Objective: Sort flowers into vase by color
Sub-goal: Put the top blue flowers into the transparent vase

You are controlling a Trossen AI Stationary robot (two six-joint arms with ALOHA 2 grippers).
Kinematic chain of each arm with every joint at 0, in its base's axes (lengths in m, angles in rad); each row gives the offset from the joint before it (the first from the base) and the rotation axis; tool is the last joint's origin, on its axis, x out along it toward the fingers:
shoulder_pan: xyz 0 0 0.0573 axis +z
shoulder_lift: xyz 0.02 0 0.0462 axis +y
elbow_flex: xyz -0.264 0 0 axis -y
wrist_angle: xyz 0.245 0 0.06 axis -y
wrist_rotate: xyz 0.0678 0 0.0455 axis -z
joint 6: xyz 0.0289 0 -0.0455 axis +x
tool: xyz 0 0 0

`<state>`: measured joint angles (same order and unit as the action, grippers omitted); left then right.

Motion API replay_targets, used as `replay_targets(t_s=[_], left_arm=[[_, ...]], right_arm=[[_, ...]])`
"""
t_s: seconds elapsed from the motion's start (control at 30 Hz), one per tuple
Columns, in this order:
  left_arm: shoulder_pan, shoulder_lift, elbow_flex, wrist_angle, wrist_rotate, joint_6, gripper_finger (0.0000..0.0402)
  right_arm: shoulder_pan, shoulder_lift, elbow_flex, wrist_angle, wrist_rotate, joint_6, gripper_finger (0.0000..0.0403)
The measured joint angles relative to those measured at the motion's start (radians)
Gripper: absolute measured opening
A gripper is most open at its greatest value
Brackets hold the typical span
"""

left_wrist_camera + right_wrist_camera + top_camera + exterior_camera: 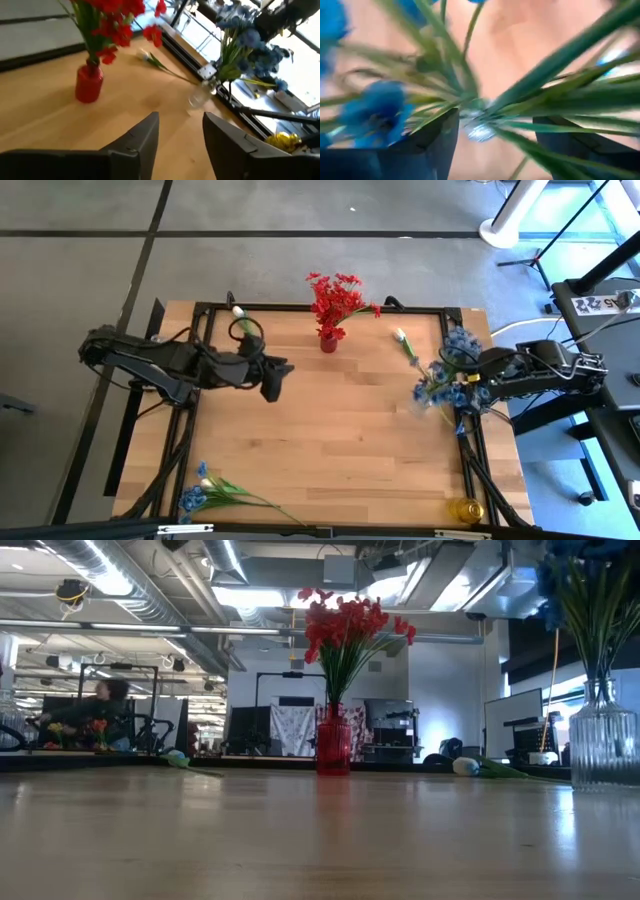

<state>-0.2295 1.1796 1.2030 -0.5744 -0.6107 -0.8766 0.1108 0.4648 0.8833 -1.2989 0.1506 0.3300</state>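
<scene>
Blue flowers in clear vase at table's right edge, between right gripper's parted jaws; left gripper open, empty.

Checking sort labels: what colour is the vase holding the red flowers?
Red, matching its flowers; the vase shows best in the left wrist view.

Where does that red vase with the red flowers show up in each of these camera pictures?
High view: red vase at the table's far edge, centre.
Low view: middle of the picture, on the table.
Left wrist view: upper left, beyond the left gripper.
Right wrist view: not in it.
Shared landmark: the clear vase of blue flowers.
</scene>
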Motion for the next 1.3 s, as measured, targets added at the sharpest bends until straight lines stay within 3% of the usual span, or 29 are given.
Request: replay_targets(t_s=[0.13, 0.27, 0.53, 0.63, 0.73, 0.87, 1.07, 1.17, 1.3], left_arm=[[-0.020, 0.004, 0.000, 0.000, 0.043, -0.037, 0.0162], [-0.051, 0.005, 0.000, -0.001, 0.045, -0.060, 0.0153], [-0.125, 0.012, 0.000, -0.058, 0.038, -0.142, 0.0115], [-0.159, 0.012, 0.000, -0.120, 0.039, -0.215, 0.0115], [-0.199, 0.012, 0.000, -0.172, 0.079, -0.264, 0.0116], [-0.247, 0.012, 0.000, -0.240, 0.147, -0.328, 0.0116], [-0.347, 0.012, 0.000, -0.275, 0.251, -0.447, 0.0116], [-0.408, 0.012, 0.000, -0.281, 0.265, -0.498, 0.0116], [-0.465, 0.021, 0.000, -0.325, 0.268, -0.568, 0.0117]], right_arm=[[0.000, 0.000, 0.030, -0.019, -0.117, 0.020, 0.0269], [0.000, -0.001, 0.047, -0.023, -0.144, 0.037, 0.0252], [0.000, -0.001, 0.049, -0.036, -0.110, 0.044, 0.0109], [0.000, 0.000, 0.052, -0.067, -0.131, 0.069, 0.0082], [0.000, 0.009, 0.075, -0.151, -0.152, 0.111, 0.0094], [0.000, 0.017, 0.159, -0.257, -0.110, 0.194, 0.0140], [0.000, 0.017, 0.332, -0.272, -0.092, 0.271, 0.0193], [0.000, 0.017, 0.420, -0.273, -0.083, 0.291, 0.0205], [0.000, 0.011, 0.522, -0.271, 0.016, 0.333, 0.0201]])
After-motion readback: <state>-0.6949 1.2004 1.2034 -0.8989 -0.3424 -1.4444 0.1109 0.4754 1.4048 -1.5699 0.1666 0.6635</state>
